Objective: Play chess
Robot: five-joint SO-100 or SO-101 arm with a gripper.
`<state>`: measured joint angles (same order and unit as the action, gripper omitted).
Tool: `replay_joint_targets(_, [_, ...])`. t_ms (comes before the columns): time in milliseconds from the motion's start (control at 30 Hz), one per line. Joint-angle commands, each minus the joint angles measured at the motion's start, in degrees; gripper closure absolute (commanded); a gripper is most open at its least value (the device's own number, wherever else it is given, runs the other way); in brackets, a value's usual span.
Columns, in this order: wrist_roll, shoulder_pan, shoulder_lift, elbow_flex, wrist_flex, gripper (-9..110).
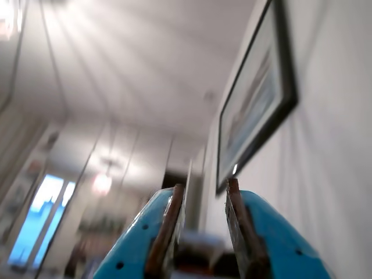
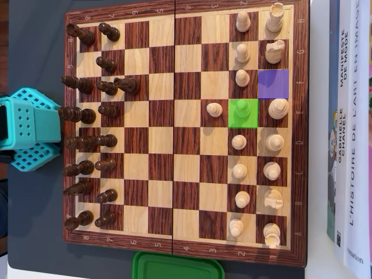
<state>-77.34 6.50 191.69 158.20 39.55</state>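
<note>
The overhead view holds a wooden chessboard, with dark pieces lined up along its left side and light pieces along its right. One light pawn stands a square ahead of its row, next to a green-marked square. A purple-marked square lies just above and to the right of the green one. In the wrist view my gripper points up at the ceiling and a wall. Its blue jaws stand apart, open, with nothing between the tips. No board shows in that view.
A teal part of the arm sits off the board's left edge. Books lie along the right edge. A green lid lies below the board. A framed picture hangs on the wall in the wrist view.
</note>
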Motion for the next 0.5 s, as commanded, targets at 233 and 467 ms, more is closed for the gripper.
replay_joint_targets(233, [-0.2, -0.6, 0.2, 9.5, 30.3, 89])
replay_joint_targets(467, [0.2, -0.7, 0.2, 15.2, 44.9, 90])
